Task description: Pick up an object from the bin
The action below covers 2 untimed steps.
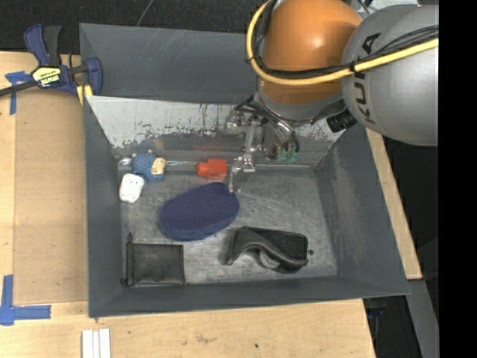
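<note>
Gripper (240,171) at upper centre, just right of red block (212,169); blue oval pad (198,212) just below. Grip width: cannot tell.

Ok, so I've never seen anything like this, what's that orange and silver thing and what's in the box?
One camera looks down into a grey metal bin. The orange and silver thing is a robot arm reaching in from the right; at its tip is a gripper for picking things up. It hangs near the back wall, beside a small orange-red block and the far edge of a dark blue oval pad. Also on the floor: a white piece, a blue and cream toy, a flat black square and a black curved object. Everything seems to lie on the floor; nothing looks picked up yet.
</note>
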{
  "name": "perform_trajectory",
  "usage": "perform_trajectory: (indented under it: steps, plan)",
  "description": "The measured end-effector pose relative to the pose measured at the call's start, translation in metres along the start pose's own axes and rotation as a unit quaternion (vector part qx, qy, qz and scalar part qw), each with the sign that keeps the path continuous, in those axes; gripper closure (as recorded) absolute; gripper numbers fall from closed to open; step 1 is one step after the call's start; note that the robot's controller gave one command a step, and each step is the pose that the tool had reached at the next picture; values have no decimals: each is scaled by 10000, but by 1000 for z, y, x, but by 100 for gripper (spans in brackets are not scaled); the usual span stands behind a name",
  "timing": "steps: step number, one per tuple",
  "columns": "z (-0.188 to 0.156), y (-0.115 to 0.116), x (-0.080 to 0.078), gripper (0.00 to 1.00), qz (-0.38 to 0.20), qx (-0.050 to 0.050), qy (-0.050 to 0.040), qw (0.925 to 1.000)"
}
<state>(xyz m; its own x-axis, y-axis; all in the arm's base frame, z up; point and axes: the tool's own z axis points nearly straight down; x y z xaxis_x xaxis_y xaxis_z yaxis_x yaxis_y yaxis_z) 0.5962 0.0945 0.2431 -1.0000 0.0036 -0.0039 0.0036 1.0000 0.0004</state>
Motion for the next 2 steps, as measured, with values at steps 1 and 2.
perform_trajectory:
  steps: [1, 2]
  plan:
    - [116, 48, 8, 0, -730, -2, 43, 9973]
    - [157, 20, -1, 0, -711, -33, -38, 9975]
